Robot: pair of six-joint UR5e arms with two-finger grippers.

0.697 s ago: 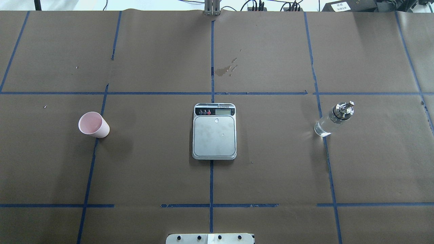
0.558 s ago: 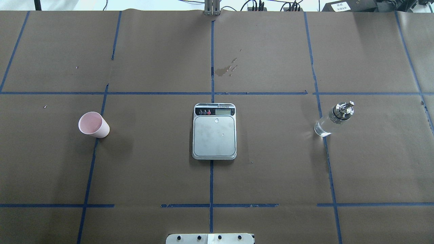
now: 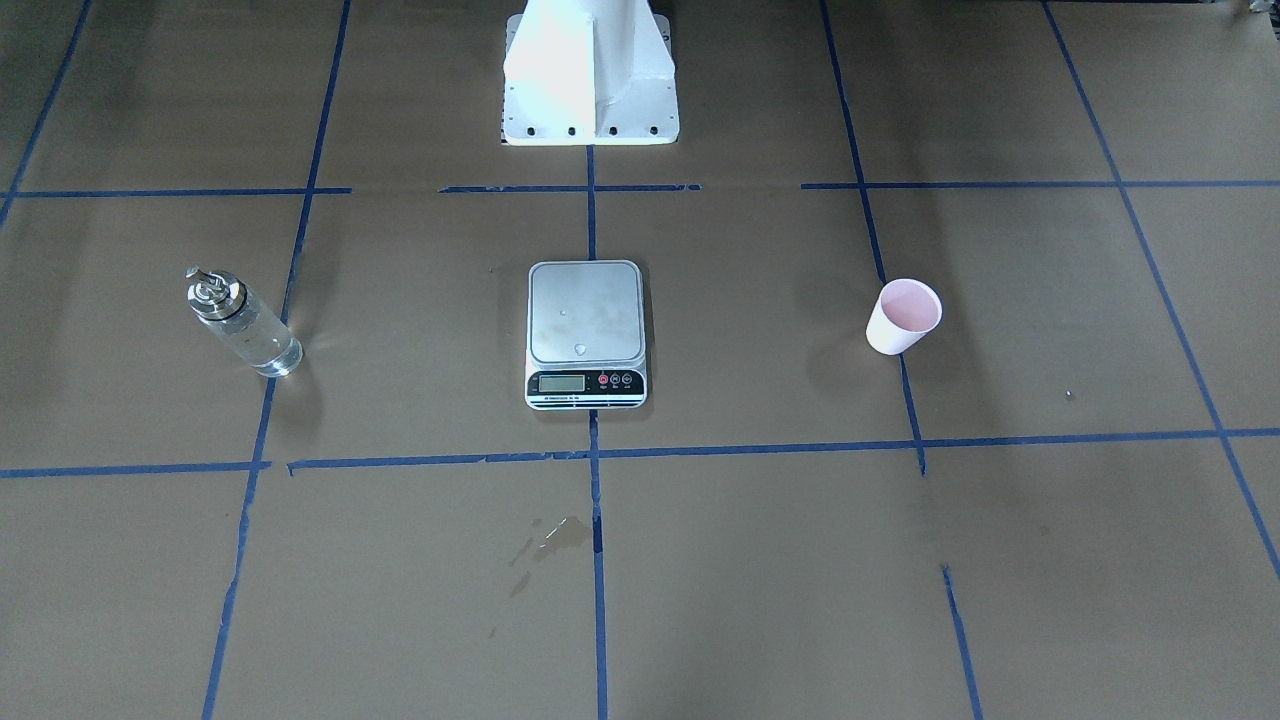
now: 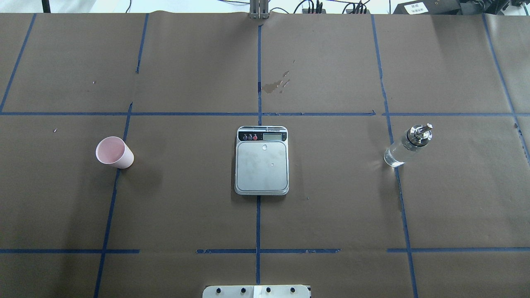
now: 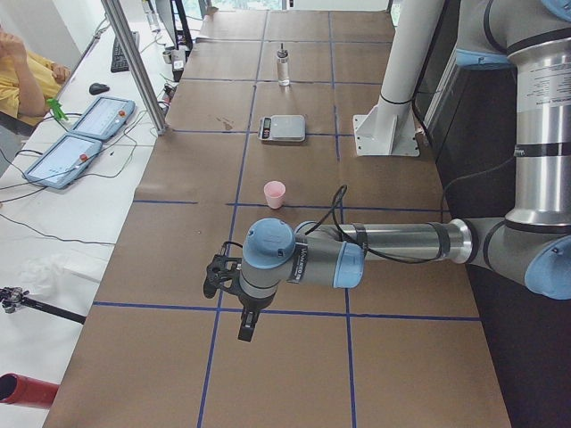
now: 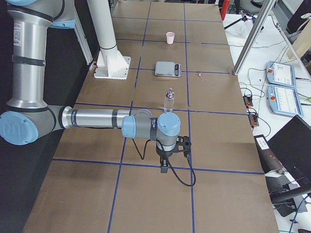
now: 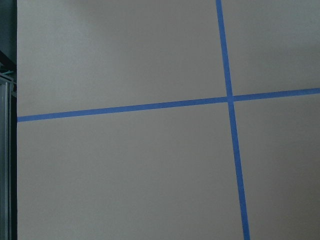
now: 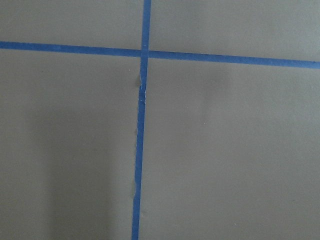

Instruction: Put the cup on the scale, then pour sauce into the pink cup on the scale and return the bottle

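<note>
At the middle of the brown paper-covered worktop (image 4: 331, 207) sits the flat, square, steel-topped white kitchen scale (image 4: 261, 165), platform bare apart from a couple of tiny droplets. So the opening step, cup onto scale, is not yet begun.

Well apart from the scale on the robot's left stands the small tapered pale-pink paper cup (image 4: 114, 152), upright, mouth open, nothing touching it. Well apart on the other side is the small clear glass bottle with the shiny metal pour-spout (image 4: 408, 146), also upright. The clear, water-like sauce (image 4: 395, 156) sits inside it.

And the arms? Both are out wide. The left tool (image 5: 243, 328) hangs over the worktop farther from the scale than the cup is, out past it. Its wrist camera shows only paper and a cross of blue tape. The right tool (image 6: 165, 167) mirrors it, out beyond the bottle. Only the side cameras catch either one, so I cannot tell how far apart the fingers stand — though nothing appears to be carried.

My read: the next move belongs to the left arm. It has to swing in toward the scale as far as the cup, then come down around the cup's wall with fingers spread wide. A gentle squeeze is called for — that thin cup looks easy to crush or tip.
</note>
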